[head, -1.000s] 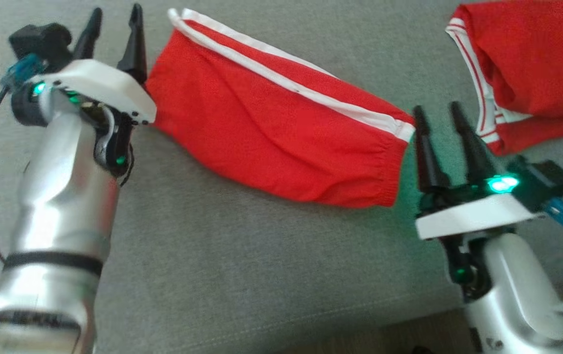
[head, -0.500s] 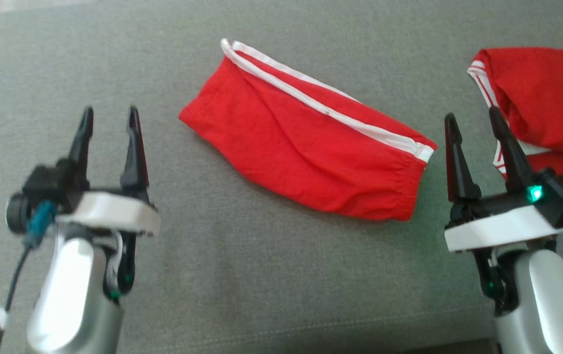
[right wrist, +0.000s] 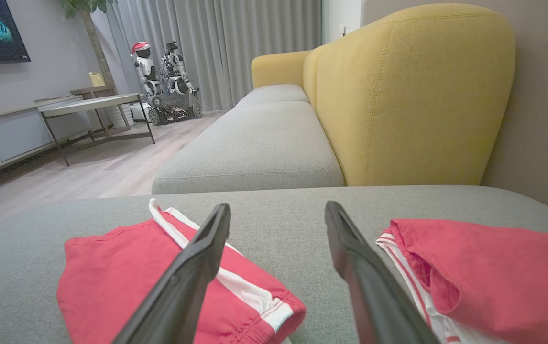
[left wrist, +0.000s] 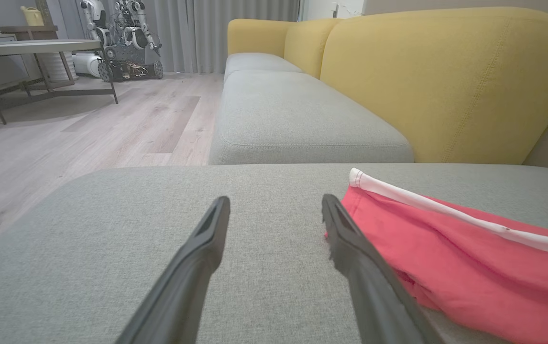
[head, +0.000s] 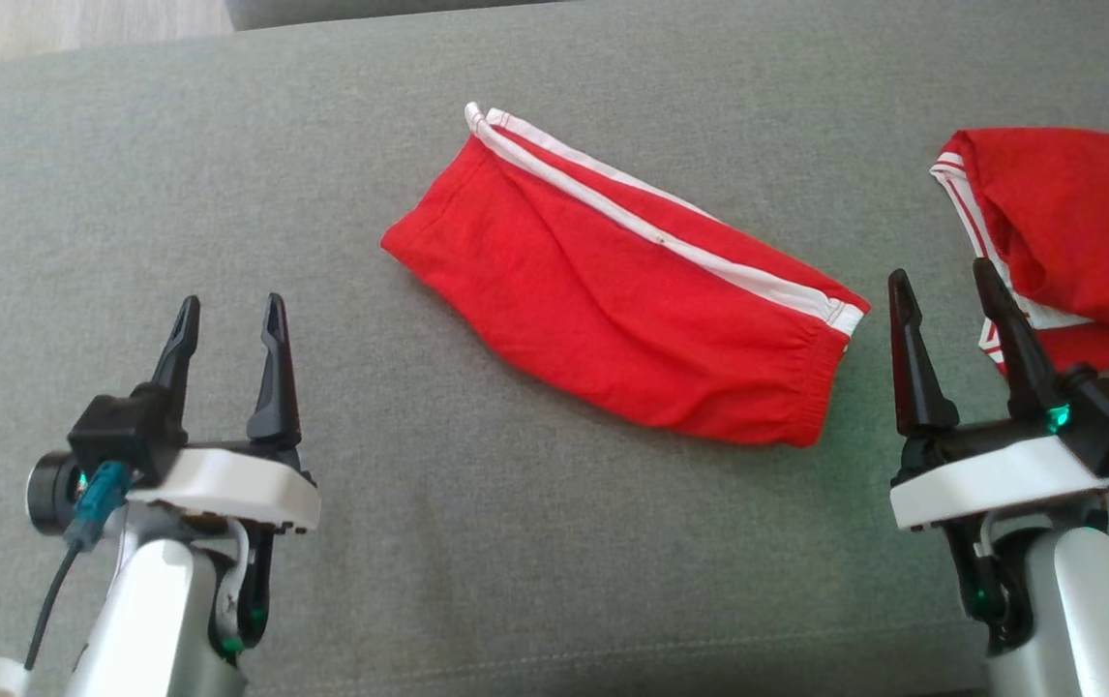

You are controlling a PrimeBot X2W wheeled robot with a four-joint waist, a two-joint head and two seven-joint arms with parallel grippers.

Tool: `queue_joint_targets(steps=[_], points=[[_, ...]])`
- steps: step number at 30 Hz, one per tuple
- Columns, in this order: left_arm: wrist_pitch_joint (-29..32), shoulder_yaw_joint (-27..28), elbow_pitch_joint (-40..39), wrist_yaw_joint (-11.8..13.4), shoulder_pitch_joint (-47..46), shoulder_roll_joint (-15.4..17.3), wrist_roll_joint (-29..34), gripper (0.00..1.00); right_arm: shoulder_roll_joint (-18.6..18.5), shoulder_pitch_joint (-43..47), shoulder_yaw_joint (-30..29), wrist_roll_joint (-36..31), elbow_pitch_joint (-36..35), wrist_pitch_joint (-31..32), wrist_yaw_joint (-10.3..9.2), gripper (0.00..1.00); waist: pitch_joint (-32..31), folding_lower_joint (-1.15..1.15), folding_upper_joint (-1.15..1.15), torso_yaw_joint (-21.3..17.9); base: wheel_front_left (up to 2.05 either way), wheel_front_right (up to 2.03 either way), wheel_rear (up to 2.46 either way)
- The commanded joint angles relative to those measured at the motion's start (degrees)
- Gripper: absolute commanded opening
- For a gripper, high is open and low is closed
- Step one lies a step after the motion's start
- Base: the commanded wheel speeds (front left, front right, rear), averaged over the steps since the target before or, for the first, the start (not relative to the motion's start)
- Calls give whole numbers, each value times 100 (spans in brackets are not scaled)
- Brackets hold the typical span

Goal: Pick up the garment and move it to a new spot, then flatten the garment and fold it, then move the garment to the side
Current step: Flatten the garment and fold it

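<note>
Grey cushion [head: 177, 194] doing all the carrying here
A folded red garment [head: 613, 319] with white side stripes is lying flat and slanted across the cushion's middle, and a second red garment [head: 1077, 213] is sitting bunched at the right edge, lying apart from the first.

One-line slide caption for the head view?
Open and empty, the left claw and right claw flank the folded red garment on the grey cushion; another red garment lies at right.

Second red garment [head: 1077, 208], right side beyond the head view's edge, lower corner behind the right tool [head: 940, 271]
</note>
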Motion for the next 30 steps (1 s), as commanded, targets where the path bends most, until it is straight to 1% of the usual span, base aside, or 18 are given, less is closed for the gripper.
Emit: queue_joint_targets(steps=[1,12,15,19,22,26,30], points=[[8,153,-177,13,-155,160,-29,100,2,-65,100,19,-214,45,-4,100,-3,0,0,-2,0,0,0],[11,121,-154,12,-224,179,-92,100,25,-77,100,44,-216,82,-4,100,21,0,0,-3,0,0,0],[66,46,-187,-56,-351,179,-102,100,30,-100,98,58,-235,98,-4,100,80,0,0,2,0,0,0],[262,-132,-109,-339,-907,172,-168,100,38,-205,108,62,-310,111,-4,100,296,0,0,-18,0,0,0],[445,-268,182,-619,-1476,102,-291,100,47,-310,129,73,-348,104,-4,100,505,0,0,-103,0,0,0],[731,-433,927,-974,-2183,54,-465,100,65,-437,209,98,-321,69,-4,100,756,0,0,-304,0,0,0],[1034,-520,1854,-1165,-2708,63,-716,100,84,-506,276,140,-230,3,-4,100,919,0,0,-508,0,0,0]])
